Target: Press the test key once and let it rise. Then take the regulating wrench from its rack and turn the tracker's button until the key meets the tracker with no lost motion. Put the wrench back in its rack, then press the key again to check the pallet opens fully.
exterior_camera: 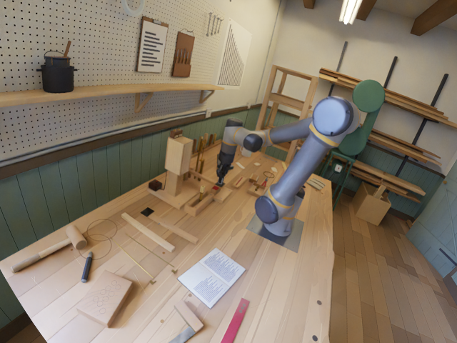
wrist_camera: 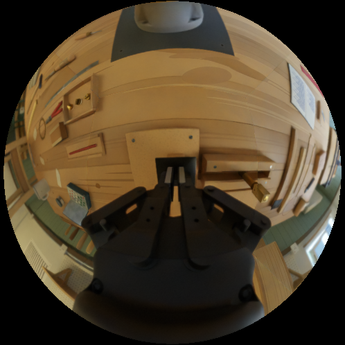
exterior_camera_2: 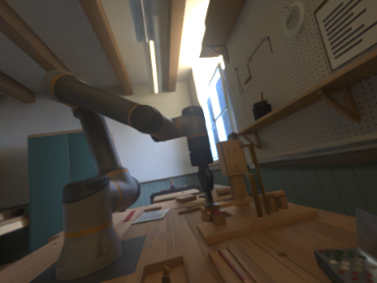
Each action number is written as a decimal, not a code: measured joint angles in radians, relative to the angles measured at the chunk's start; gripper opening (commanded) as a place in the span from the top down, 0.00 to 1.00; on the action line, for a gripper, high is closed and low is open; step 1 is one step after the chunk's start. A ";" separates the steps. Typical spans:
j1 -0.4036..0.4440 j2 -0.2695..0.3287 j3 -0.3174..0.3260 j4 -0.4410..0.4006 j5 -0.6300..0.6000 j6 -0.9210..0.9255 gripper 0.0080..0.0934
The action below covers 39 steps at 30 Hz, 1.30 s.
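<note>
My gripper (exterior_camera: 220,181) (exterior_camera_2: 210,202) (wrist_camera: 175,177) points straight down over the test key (exterior_camera: 217,190) (exterior_camera_2: 216,213), a small wooden lever with a red pad at the front of the organ-action jig. The jig's upright wooden block (exterior_camera: 178,155) (exterior_camera_2: 232,157) stands behind the key, with thin tracker rods (exterior_camera_2: 255,183) beside it. The regulating wrench (exterior_camera: 201,192) (wrist_camera: 256,186), brass-headed, lies in its wooden rack (exterior_camera: 199,203) (wrist_camera: 237,169) right beside the key. In the wrist camera my fingers hide the key's tip. The gripper is closed and holds nothing.
The jig's base board (exterior_camera_2: 252,226) lies under and around the gripper. A tray with brass parts (wrist_camera: 79,101), a red-handled tool (wrist_camera: 82,149) and pliers (exterior_camera: 264,181) lie toward the arm's base (exterior_camera: 275,225). Sticks (exterior_camera: 147,232), a mallet (exterior_camera: 48,248) and an open book (exterior_camera: 211,277) sit farther down the bench.
</note>
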 measured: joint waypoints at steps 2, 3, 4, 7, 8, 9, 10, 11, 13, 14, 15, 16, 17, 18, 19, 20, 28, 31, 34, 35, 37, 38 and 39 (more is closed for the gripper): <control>0.000 -0.002 -0.002 0.004 0.000 0.000 0.94; 0.000 -0.003 -0.003 0.006 0.000 0.000 0.94; 0.000 -0.004 -0.003 0.007 0.000 0.000 0.94; 0.000 -0.007 -0.006 0.013 0.000 0.000 0.94; 0.000 -0.008 -0.007 0.015 0.000 0.000 0.94; 0.000 -0.009 -0.008 0.016 0.000 0.000 0.94; 0.000 -0.010 -0.009 0.018 0.000 0.000 0.94; 0.000 -0.010 -0.010 0.020 0.000 0.000 0.94; 0.000 -0.012 -0.011 0.023 0.000 0.000 0.94; 0.000 -0.013 -0.012 0.025 0.000 0.000 0.94; 0.000 -0.014 -0.013 0.027 0.000 0.000 0.94; 0.000 -0.015 -0.014 0.028 0.000 0.000 0.94; 0.000 -0.016 -0.014 0.030 0.000 0.000 0.94; 0.000 -0.016 -0.015 0.032 0.000 0.000 0.94; 0.000 -0.017 -0.016 0.033 0.000 0.000 0.94; 0.000 -0.018 -0.017 0.035 0.000 0.000 0.94; 0.000 -0.023 -0.022 0.045 0.000 0.000 0.94; 0.000 -0.025 -0.024 0.049 0.000 0.000 0.94; 0.000 -0.026 -0.025 0.051 0.000 0.000 0.94; 0.000 -0.027 -0.026 0.052 0.000 0.000 0.94; 0.000 -0.027 -0.026 0.054 0.000 0.000 0.94; 0.000 -0.028 -0.027 0.054 0.000 0.000 0.94; 0.000 -0.028 -0.027 0.055 0.000 0.000 0.94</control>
